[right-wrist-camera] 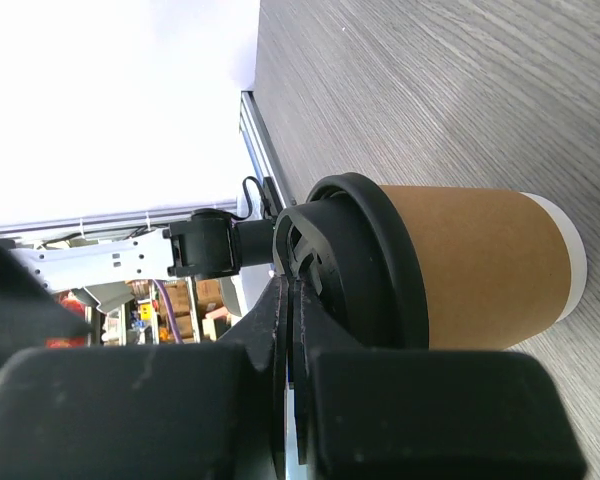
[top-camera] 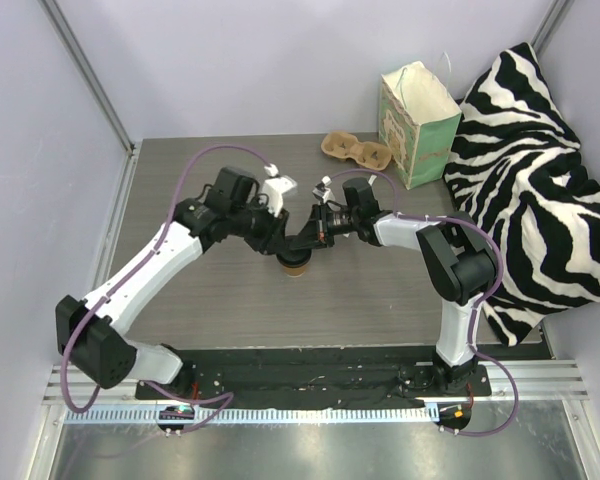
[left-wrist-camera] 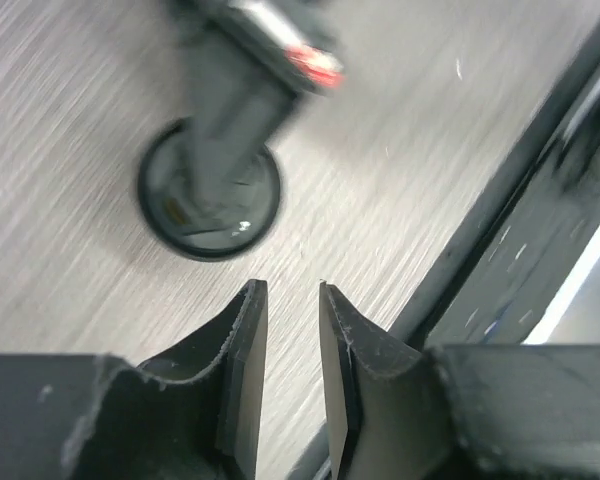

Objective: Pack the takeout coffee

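Note:
The takeout coffee (top-camera: 296, 264) stands upright on the grey table, a tan paper cup (right-wrist-camera: 480, 265) with a black lid (right-wrist-camera: 380, 260). My right gripper (top-camera: 307, 246) is shut, and its fingertips (right-wrist-camera: 290, 285) pinch the raised rim of the lid. In the left wrist view the lid (left-wrist-camera: 252, 215) shows from above with the right gripper's fingers across it. My left gripper (left-wrist-camera: 288, 287) hangs open well above the cup, a narrow gap between its pads and only table showing through it. In the top view the left gripper (top-camera: 278, 240) meets the right one over the cup.
A mint-green paper bag (top-camera: 417, 120) stands at the back right. The brown pulp carrier (top-camera: 355, 150) lies to its left. A zebra-striped cushion (top-camera: 540, 190) fills the right side. The black base strip (left-wrist-camera: 510, 200) runs along the near table edge.

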### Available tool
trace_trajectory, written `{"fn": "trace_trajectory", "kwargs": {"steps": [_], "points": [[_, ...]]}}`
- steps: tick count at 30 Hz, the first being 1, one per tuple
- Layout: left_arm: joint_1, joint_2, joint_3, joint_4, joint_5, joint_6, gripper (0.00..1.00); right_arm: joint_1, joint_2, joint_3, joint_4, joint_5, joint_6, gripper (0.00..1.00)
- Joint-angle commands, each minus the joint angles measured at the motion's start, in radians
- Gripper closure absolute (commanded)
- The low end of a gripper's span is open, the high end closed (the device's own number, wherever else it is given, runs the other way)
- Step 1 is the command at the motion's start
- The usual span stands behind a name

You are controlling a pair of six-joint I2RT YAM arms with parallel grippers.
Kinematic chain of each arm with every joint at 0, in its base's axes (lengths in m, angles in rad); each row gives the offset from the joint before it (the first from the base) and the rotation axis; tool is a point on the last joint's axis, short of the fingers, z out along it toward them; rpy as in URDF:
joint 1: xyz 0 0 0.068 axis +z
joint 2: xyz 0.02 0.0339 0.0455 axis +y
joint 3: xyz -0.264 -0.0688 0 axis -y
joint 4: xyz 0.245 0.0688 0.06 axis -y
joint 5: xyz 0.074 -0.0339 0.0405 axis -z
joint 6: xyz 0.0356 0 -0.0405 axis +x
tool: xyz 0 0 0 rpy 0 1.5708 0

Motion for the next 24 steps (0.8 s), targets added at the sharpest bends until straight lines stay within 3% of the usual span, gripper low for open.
{"fn": "trace_trajectory", "kwargs": {"steps": [1, 5, 8, 11, 24], "points": [[-0.128, 0.013, 0.042, -0.116, -0.2, 0.232, 0.69, 0.004, 0.048, -0.009, -0.099, 0.106, -0.074, 0.99], [-0.197, 0.08, 0.067, -0.104, -0.289, 0.314, 0.68, 0.004, 0.048, -0.009, -0.1, 0.102, -0.073, 0.99], [-0.234, 0.097, 0.062, -0.044, -0.339, 0.347, 0.74, 0.003, 0.05, -0.009, -0.103, 0.097, -0.074, 0.99], [-0.258, 0.106, 0.061, -0.01, -0.35, 0.402, 0.78, 0.003, 0.05, -0.012, -0.103, 0.095, -0.076, 0.99], [-0.274, 0.174, 0.021, 0.04, -0.301, 0.5, 0.79, 0.003, 0.065, -0.014, -0.102, 0.094, -0.073, 0.99]]}}
